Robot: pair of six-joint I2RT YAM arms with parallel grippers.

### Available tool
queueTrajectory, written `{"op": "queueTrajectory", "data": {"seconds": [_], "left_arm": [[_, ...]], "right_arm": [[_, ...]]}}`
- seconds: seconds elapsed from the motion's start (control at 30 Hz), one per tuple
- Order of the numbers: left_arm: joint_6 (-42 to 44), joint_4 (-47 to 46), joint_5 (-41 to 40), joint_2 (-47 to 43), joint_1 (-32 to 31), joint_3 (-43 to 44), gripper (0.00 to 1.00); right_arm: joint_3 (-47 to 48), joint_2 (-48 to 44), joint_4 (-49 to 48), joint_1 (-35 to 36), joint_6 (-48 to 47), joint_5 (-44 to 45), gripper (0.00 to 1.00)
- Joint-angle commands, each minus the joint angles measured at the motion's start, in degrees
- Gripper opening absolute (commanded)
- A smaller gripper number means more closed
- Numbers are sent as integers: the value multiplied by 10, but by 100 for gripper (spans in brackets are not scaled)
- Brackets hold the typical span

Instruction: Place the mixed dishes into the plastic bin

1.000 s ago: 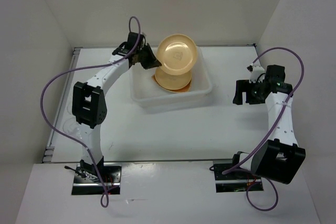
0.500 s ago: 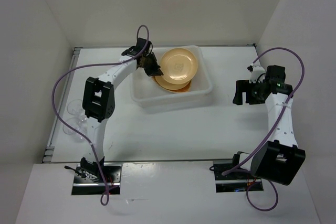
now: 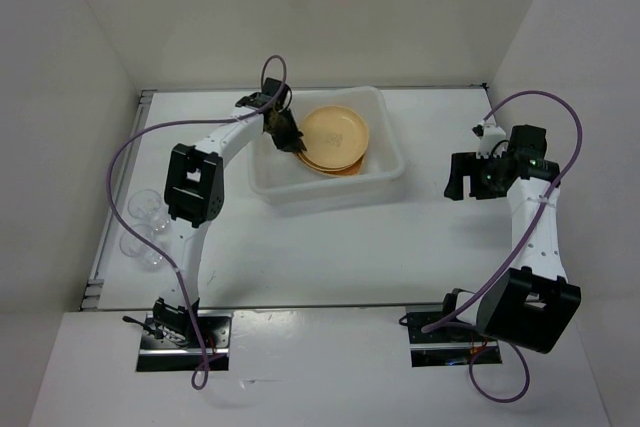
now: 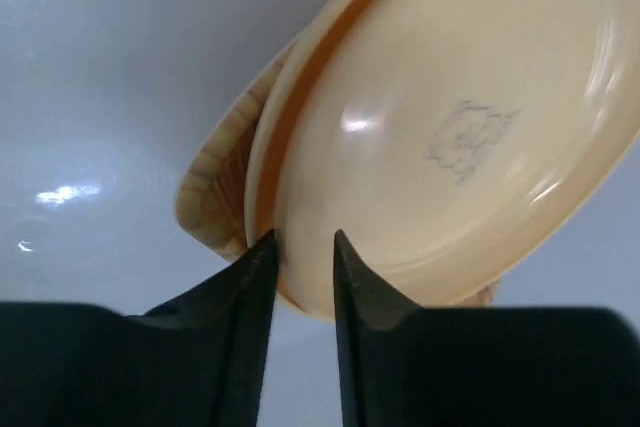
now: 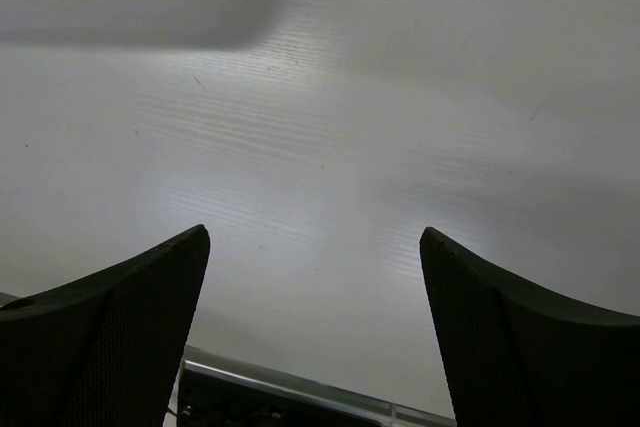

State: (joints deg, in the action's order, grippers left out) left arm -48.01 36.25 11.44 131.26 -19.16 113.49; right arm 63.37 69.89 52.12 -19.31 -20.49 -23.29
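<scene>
While in bin (image 3: 272, 183), plate (image 4: 450, 127) between fingers (image 4: 245, 297)

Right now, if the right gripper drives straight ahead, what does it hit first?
Probably bare table: the open right gripper faces it. The plastic bin sits off-line, upper left in the wrist view. Depth unclear.

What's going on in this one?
The left gripper is letting go of the rim of a tan plate, which is tilted onto a second plate and the orange woven dish inside the plastic bin. The right gripper hangs open over the table, holding nothing. Clear glassware sits outside the bin near the table's left edge.
</scene>
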Motion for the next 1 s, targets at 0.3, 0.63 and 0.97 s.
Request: {"op": "queueTrajectory", "data": {"seconds": [0.3, 0.63, 0.97], "left_arm": [[146, 109, -252, -117, -45, 266, 100], [172, 190, -355, -379, 108, -133, 100], [234, 146, -302, -378, 228, -318, 100]], "right_arm": [[0, 2, -11, -9, -10, -17, 90], [0, 8, -11, -9, -16, -27, 91], [0, 18, -11, -9, -21, -27, 91]]}}
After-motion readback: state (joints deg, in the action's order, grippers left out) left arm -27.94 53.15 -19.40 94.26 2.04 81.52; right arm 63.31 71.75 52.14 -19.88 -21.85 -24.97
